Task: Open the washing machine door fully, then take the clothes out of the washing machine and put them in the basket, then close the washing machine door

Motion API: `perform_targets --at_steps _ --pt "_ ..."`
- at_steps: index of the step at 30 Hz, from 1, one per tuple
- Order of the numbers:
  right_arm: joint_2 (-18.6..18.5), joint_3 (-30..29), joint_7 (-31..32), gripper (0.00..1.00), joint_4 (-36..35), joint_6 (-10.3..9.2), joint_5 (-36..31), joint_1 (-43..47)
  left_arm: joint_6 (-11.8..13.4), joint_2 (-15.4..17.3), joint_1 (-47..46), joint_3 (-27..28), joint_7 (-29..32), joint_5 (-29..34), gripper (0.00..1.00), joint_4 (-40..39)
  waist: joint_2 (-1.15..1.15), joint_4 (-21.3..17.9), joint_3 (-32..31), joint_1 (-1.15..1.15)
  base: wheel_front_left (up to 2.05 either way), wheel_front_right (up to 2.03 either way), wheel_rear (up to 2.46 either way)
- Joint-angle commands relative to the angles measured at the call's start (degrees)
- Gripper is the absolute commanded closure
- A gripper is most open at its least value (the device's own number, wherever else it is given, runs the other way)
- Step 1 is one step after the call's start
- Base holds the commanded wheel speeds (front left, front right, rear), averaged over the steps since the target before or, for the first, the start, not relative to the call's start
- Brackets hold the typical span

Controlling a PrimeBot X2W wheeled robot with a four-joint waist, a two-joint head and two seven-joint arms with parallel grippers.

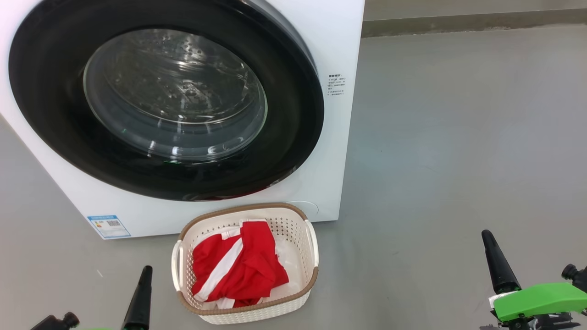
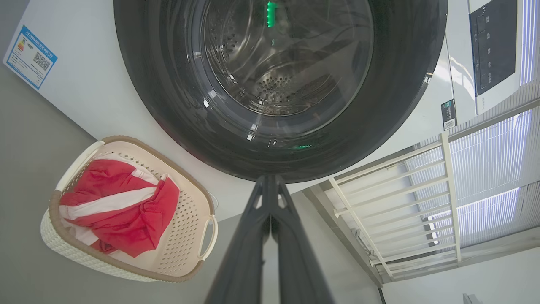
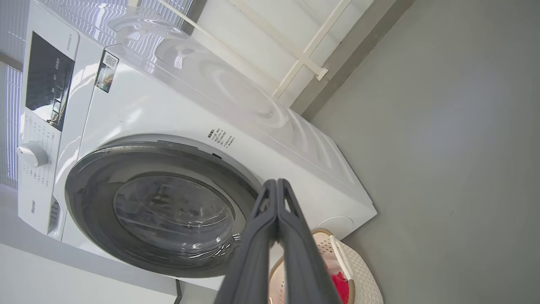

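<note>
The washing machine [image 1: 330, 41] stands white at the upper left, its round black-rimmed door [image 1: 59, 119] lying flat against the front, glass bowl over the steel drum. On the floor before it sits the cream basket [image 1: 312, 240] with the red and white clothes [image 1: 238, 268] piled inside. My left gripper [image 1: 145, 270] is shut and empty, low and left of the basket. My right gripper [image 1: 487, 236] is shut and empty, far right of the basket. The left wrist view has the door [image 2: 168, 105], basket [image 2: 185, 236] and clothes [image 2: 122, 207]; the right wrist view has the door [image 3: 93, 177] and basket [image 3: 358, 270].
Grey floor [image 1: 458, 137] spreads wide to the right of the machine. A blue label [image 1: 109, 226] marks the machine's lower left corner. A white railing [image 2: 405, 202] and window blinds stand beyond the machine. The control panel [image 3: 48, 80] and a dial [image 3: 31, 154] sit along the machine's top.
</note>
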Motion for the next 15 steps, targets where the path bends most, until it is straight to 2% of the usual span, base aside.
perform_targets --at_steps 1,15 --pt "-1.0 0.6 0.4 1.00 -1.2 0.02 1.9 -2.8 -0.6 0.8 -2.8 1.6 0.4 -1.9 1.00 -1.1 0.00 0.0 0.0 0.00 0.00 0.00 0.00" --pt "-1.1 0.3 2.7 1.00 -0.3 -0.01 11.5 -4.3 -0.7 0.9 -3.8 2.1 2.7 -11.2 1.00 -0.4 0.00 0.0 0.3 0.00 0.00 0.00 0.00"
